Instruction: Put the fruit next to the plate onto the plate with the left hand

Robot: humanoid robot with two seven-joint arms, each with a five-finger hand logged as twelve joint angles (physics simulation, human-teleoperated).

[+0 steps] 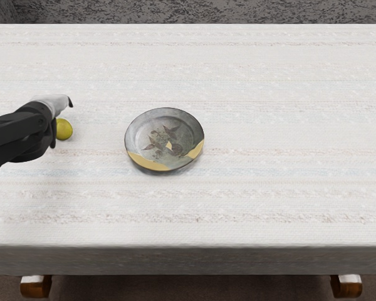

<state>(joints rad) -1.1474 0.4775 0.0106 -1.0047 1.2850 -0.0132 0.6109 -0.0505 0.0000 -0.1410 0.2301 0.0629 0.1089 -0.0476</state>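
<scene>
The light is bright and soft, and it falls evenly over the pale table. Shadows are faint. Only a thin dark line sits under the near edge of the plate. The plate shines just a little. The table's front side looks greyer and dimmer. Everything looks sharp from edge to edge, and the table's lines stay straight.

Black jointed arm, pale grey robot hand
</scene>
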